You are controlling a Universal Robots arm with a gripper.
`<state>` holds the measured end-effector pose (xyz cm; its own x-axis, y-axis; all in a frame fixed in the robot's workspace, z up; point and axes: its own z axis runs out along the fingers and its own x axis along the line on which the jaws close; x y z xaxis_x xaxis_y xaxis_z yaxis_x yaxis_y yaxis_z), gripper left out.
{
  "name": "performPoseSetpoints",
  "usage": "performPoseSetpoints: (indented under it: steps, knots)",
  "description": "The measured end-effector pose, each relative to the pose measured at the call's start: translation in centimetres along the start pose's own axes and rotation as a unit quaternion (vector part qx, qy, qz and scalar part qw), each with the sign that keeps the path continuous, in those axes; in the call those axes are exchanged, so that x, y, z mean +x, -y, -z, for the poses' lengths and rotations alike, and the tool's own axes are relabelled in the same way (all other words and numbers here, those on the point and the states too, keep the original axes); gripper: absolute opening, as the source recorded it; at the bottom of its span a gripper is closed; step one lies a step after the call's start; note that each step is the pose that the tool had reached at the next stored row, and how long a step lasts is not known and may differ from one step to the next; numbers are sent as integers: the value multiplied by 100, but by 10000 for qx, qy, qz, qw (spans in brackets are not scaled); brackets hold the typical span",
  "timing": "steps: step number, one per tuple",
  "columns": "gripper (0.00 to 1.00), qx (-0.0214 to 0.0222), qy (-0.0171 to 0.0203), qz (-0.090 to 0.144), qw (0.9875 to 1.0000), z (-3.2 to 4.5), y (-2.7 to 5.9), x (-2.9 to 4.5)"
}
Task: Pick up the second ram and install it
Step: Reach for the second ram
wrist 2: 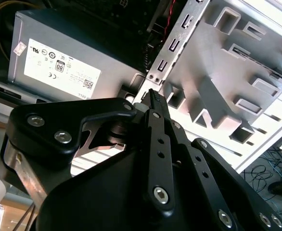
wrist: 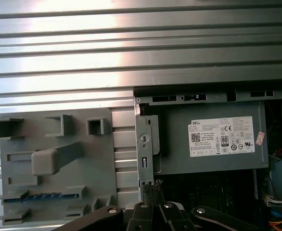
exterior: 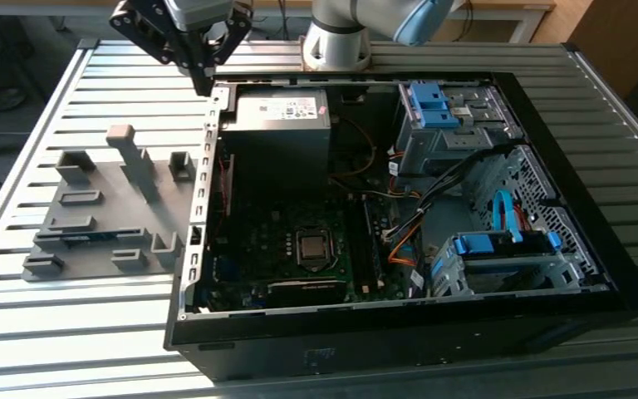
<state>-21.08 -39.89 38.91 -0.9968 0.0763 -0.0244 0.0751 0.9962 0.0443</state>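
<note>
The ram stick, a thin blue strip, lies on edge in a long slot of the gray holder, in the lower left part of the exterior view. In the first wrist view the ram stick shows as a blue line along that slot in the holder. Nothing touches it.

The holder lies flat on the slatted metal table, just beside the wall of the open computer case on the exterior view's left.

The gripper hangs at the upper left of the exterior view, above the case's far left corner and well apart from the ram stick. Its fingers are pressed together to a single narrow tip with nothing between them, as seen in both wrist views.

Just beside the tip, inside the case, sits the gray power supply with its white label, seen in both wrist views.

Nearer the lower middle of the exterior view lies the motherboard. Blue drive latches sit toward the exterior view's right.
</note>
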Motion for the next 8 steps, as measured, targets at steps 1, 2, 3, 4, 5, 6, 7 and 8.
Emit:
performPoseSetpoints:
  steps: [1,2,3,4,5,6,7,8]
  knots:
    - [11,0,0,0,10000,0,0,4]
    - [11,0,0,0,10000,0,1,8]
    - [11,0,0,0,10000,0,1,13]
    - [11,0,0,0,10000,-1,2,18]
    - [11,0,0,0,10000,0,2,24]
    - [11,0,0,0,10000,-1,2,30]
    - [11,0,0,0,10000,-1,3,36]
    - [11,0,0,0,10000,-1,3,42]
